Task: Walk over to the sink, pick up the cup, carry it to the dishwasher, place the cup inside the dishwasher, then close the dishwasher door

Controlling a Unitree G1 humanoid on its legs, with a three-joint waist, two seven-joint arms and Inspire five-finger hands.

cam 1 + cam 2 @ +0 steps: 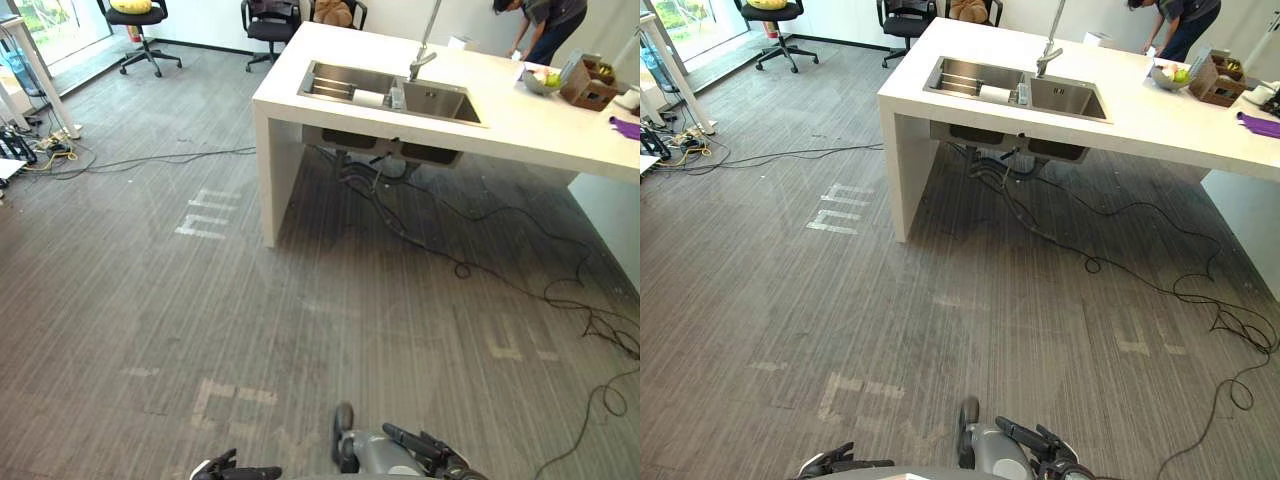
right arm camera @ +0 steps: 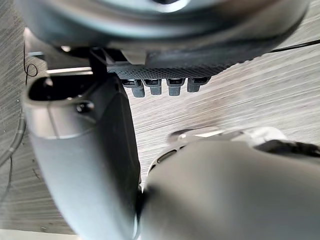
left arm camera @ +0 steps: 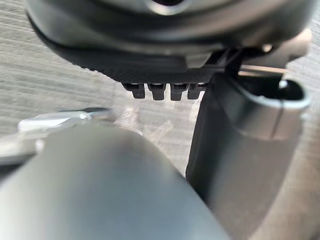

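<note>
A white counter [image 1: 520, 115] stands ahead at the upper right, with a steel double sink [image 1: 440, 100] set into it and a tall faucet [image 1: 424, 50] behind. A white cup-like object [image 1: 368, 98] lies in the sink's left basin [image 1: 965, 72]. Both hands hang low near me, far from the sink. My left hand [image 1: 235, 470] is at the bottom edge with relaxed fingers [image 3: 160, 91] and holds nothing. My right hand [image 1: 425, 448] is beside it, fingers [image 2: 156, 86] straight and empty.
Black cables [image 1: 480, 250] trail over the grey carpet under and to the right of the counter. A person [image 1: 545, 25] leans over the counter's far side, near a bowl [image 1: 540, 80] and a wooden box [image 1: 588, 85]. Office chairs [image 1: 140, 30] stand at the back left.
</note>
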